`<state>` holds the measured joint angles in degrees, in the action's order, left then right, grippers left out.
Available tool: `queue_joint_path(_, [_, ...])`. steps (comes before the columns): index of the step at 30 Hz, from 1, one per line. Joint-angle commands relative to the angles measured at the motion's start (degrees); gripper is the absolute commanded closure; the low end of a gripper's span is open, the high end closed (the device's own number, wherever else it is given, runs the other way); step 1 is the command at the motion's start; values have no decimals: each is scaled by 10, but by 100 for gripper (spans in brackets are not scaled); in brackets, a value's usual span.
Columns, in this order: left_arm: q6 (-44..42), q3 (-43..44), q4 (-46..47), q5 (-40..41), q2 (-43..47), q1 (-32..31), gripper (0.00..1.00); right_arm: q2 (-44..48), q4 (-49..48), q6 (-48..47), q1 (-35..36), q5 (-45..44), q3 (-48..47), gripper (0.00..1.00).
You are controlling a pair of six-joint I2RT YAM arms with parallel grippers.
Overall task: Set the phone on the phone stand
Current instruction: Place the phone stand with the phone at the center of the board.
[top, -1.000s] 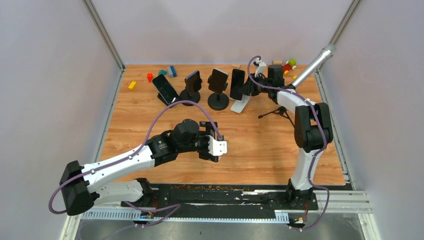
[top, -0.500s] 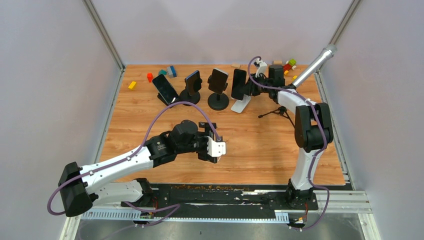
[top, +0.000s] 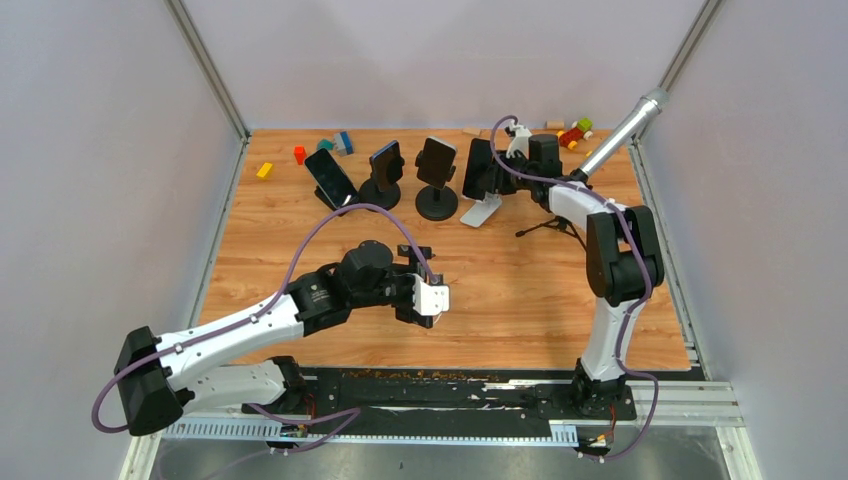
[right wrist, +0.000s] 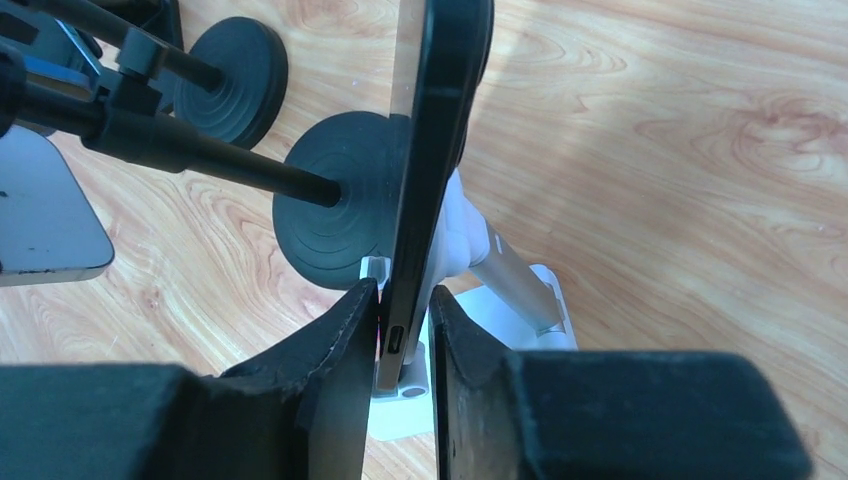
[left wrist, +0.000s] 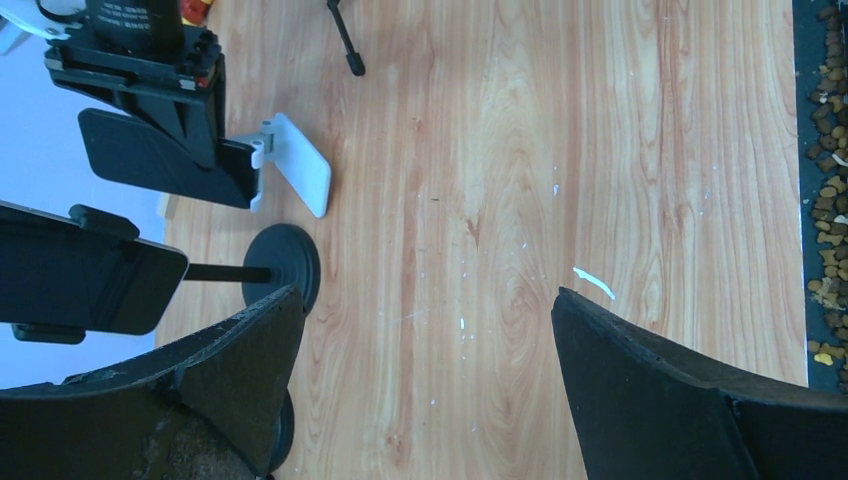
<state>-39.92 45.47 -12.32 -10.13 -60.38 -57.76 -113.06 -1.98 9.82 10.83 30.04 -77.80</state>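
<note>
White stand (right wrist: 520,290) meets phone (right wrist: 430,150): placement close to finished

At the far end of the wooden surface (top: 500,290) the phone stands upright, seen edge-on from the wrist, with its lower edge down at the stand's front lip and its back close against the rest, so by my reading the setting-down is done or all but done. The right pincer (right wrist: 402,295) is narrow, one finger against the phone's face and a sliver of gap showing at the other, and I cannot tell whether it grips or sits loose. What is left is to open fully and back away without tipping the phone. The left pincer (left wrist: 428,300) hangs wide and empty over bare wood, well apart.
</note>
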Motion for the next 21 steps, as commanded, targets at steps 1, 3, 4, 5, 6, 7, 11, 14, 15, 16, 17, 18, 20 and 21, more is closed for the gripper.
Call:
queue_joint_path(1, [3,1,11,-17,18,-1,0,20,12,13,3,-38,18,73])
queue_joint_path(3, [3,1,11,-20,19,-2,0,23,14,13,4,-40,23,71])
queue_joint_path(4, [4,0,11,-20,19,-1,0,27,15,12,4,-42,25,71])
queue_joint_path(5, [4,0,10,-21,19,-2,0,30,17,11,4,-44,28,71])
queue_joint_path(6, [4,0,10,-22,20,-2,0,33,18,8,3,-47,31,70])
queue_joint_path(7, [4,0,10,-22,21,-2,0,37,17,5,3,-51,34,69])
queue_joint_path(11, [4,-2,9,-25,24,-2,0,52,30,-6,4,-59,43,66])
queue_joint_path(14, [4,-2,9,-28,24,-2,0,60,40,-8,4,-60,48,63])
queue_joint_path(15, [4,-3,9,-28,25,-1,0,64,41,-9,4,-62,50,62])
queue_joint_path(16, [4,-3,8,-29,25,-1,0,67,44,-9,3,-65,51,60])
queue_joint_path(17, [4,-3,7,-29,27,-2,0,70,46,-11,3,-67,53,59])
queue_joint_path(18, [4,-3,7,-30,27,-1,0,72,48,-12,4,-70,54,57])
queue_joint_path(20, [4,-4,6,-31,29,-2,0,78,52,-16,3,-77,56,54])
queue_joint_path(21, [4,-4,6,-31,30,-2,0,81,55,-18,4,-80,56,52])
